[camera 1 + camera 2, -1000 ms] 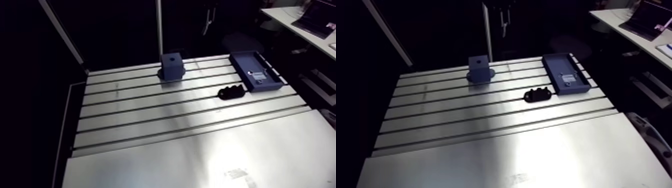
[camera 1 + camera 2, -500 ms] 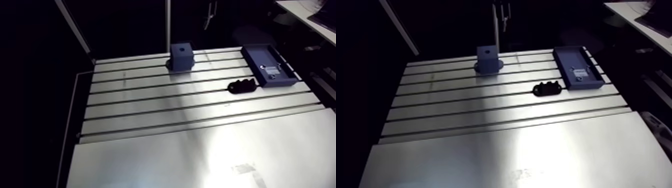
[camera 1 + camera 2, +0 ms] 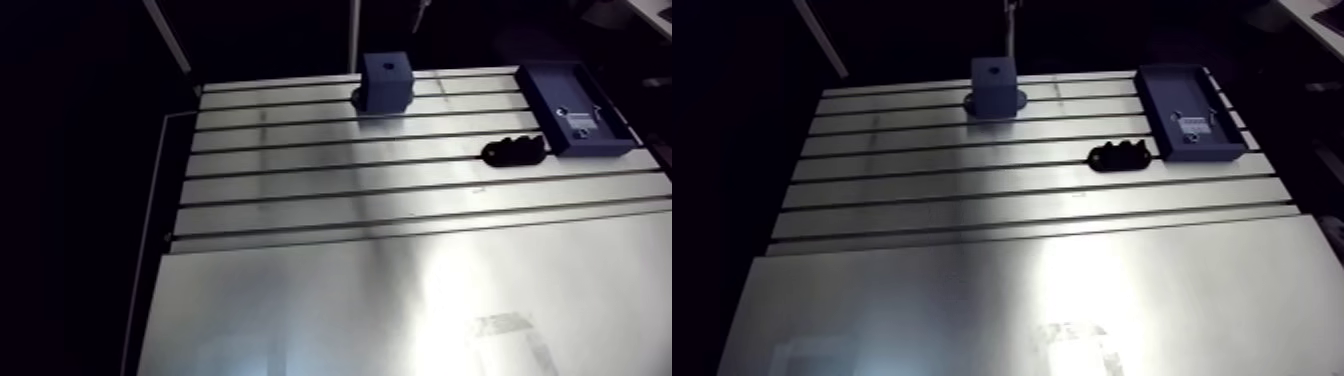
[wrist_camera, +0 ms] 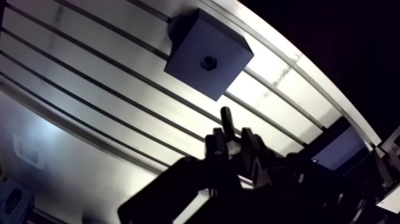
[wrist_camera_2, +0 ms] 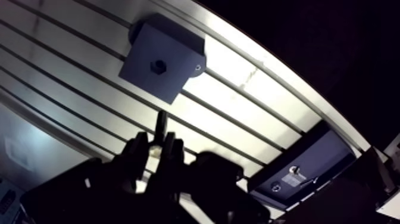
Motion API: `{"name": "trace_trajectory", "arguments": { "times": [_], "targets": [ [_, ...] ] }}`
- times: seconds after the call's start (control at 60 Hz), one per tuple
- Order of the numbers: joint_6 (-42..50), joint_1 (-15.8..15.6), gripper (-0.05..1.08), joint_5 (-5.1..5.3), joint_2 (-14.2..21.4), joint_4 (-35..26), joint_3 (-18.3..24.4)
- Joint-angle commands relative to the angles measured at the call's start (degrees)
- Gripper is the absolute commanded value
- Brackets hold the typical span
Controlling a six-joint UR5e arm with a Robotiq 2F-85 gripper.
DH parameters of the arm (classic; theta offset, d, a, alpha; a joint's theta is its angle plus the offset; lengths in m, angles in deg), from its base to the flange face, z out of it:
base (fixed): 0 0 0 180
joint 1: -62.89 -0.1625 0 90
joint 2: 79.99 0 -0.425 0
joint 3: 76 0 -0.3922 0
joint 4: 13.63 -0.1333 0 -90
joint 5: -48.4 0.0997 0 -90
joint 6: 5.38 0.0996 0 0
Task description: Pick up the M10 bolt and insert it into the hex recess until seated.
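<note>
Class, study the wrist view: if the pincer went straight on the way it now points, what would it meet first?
Probably the blue block, near its hex recess: the bolt gripped in the pincer points at it. Depth is unclear, so the table might come first.

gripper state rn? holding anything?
Gripper: jaws closed on the M10 bolt, which sticks out ahead of them and is not yet in the blue block.

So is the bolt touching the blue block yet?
Apart. In the wrist view the bolt, clamped in the gripper, ends short of the blue block, with bright table showing between them.
</note>
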State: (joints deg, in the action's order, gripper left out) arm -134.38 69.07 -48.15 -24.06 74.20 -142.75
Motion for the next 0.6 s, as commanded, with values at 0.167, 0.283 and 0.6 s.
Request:
{"name": "trace_trajectory", "arguments": {
  "times": [0.167, 0.283, 0.6],
  "targets": [
    [0.2, -1.8, 0.83, -0.68, -3.5, -3.2, 4.8],
    [0.2, -2.0, 0.83, -0.86, -3.9, -3.5, 4.9],
    [0.5, -2.5, 0.83, -1.14, -5.4, -3.3, 6.0]
  ]
}}
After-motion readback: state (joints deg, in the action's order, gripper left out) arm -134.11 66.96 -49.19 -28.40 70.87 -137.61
